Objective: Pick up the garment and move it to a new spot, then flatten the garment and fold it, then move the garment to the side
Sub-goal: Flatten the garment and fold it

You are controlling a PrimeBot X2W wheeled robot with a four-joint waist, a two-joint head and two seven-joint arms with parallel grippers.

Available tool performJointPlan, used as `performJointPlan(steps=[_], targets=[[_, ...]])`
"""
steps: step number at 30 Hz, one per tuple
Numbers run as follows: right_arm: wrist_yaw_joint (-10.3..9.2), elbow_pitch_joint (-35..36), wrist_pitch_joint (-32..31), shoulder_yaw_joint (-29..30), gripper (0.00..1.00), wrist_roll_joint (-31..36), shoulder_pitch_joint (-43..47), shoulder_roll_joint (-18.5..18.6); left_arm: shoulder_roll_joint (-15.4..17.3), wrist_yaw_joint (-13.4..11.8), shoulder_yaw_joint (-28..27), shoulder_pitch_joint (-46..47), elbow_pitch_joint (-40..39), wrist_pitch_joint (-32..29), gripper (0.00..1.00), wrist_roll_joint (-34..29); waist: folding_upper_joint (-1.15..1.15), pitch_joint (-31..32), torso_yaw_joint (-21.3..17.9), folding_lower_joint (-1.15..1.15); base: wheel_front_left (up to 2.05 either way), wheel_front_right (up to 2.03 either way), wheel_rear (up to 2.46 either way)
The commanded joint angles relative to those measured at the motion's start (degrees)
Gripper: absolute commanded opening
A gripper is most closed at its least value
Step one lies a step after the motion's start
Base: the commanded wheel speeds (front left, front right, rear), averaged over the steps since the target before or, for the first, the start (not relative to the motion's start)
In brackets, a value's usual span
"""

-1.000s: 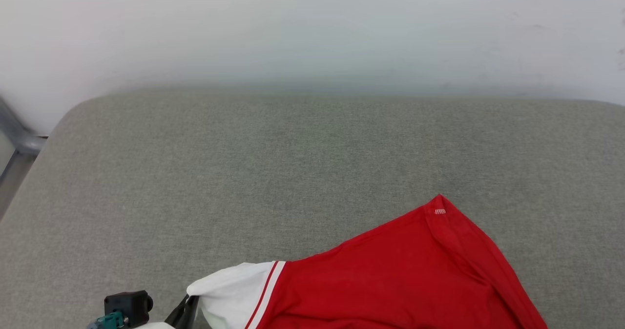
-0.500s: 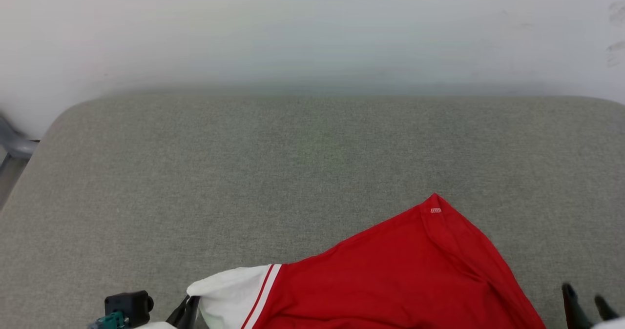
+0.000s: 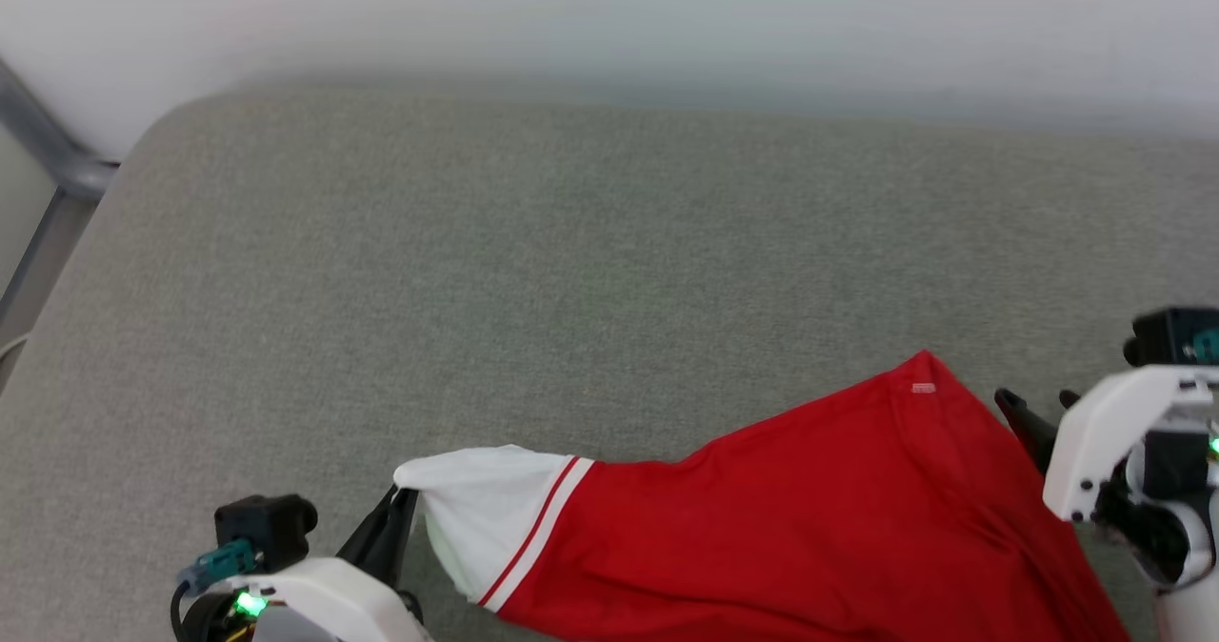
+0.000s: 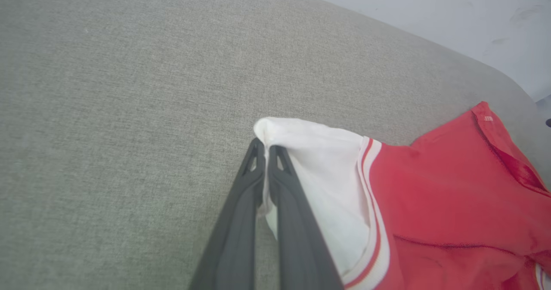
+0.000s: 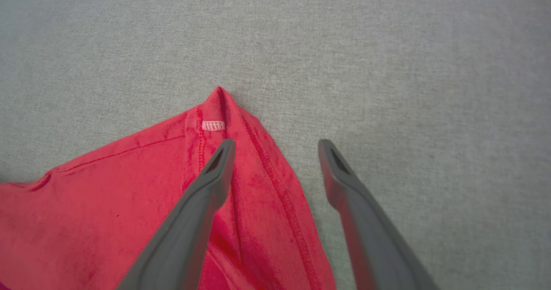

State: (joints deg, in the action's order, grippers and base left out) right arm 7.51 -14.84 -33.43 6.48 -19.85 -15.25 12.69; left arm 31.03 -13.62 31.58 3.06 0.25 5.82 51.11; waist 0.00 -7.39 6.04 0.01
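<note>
The garment (image 3: 790, 509), a red jersey with a white sleeve and red-white trim, lies on the grey cushion at the lower middle of the head view. Its letters and number are hidden. My left gripper (image 3: 395, 513) at the lower left is shut on the tip of the white sleeve (image 4: 318, 161); the wrist view shows both fingers (image 4: 241, 195) pinching the fabric. My right gripper (image 5: 275, 146) stands open above the jersey's red corner (image 5: 219, 109), one finger over the cloth, the other over bare cushion. In the head view it (image 3: 1033, 404) sits just right of that corner.
The grey fabric cushion (image 3: 571, 270) spreads wide behind and to the left of the jersey. A pale wall (image 3: 609, 13) runs along its back. A grey metal bar (image 3: 48, 156) stands past the cushion's rounded far left corner.
The head camera has tilted, shifting the whole picture. My right arm has come up into view beside the jersey's red corner. The left gripper still holds the sleeve.
</note>
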Motion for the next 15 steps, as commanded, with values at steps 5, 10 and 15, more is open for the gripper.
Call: performJointPlan(steps=[5, 10, 15], targets=[[-0.05, -2.0, -7.8, -6.4, 1.00, -1.1, -7.6, 4.1, -1.2, 1.3, 0.4, 3.5, 0.2, 0.7, 0.00, -0.7, 0.00, -4.5, 3.6, -0.01, 0.00, 0.00, 0.00], [-0.05, -7.5, -11.1, -11.7, 1.00, -3.0, -11.8, 6.3, -2.2, 2.5, 0.5, 5.8, 1.5, 1.5, 0.00, -1.0, 0.00, -7.2, 5.9, -0.01, 0.00, 0.00, 0.00], [-0.03, -13.0, -14.6, -15.7, 1.00, -4.4, -10.4, 6.4, -3.0, 3.0, 0.7, 6.7, 2.7, 2.1, 0.00, -0.8, 0.00, -8.0, 6.5, -0.01, 0.00, 0.00, 0.00]])
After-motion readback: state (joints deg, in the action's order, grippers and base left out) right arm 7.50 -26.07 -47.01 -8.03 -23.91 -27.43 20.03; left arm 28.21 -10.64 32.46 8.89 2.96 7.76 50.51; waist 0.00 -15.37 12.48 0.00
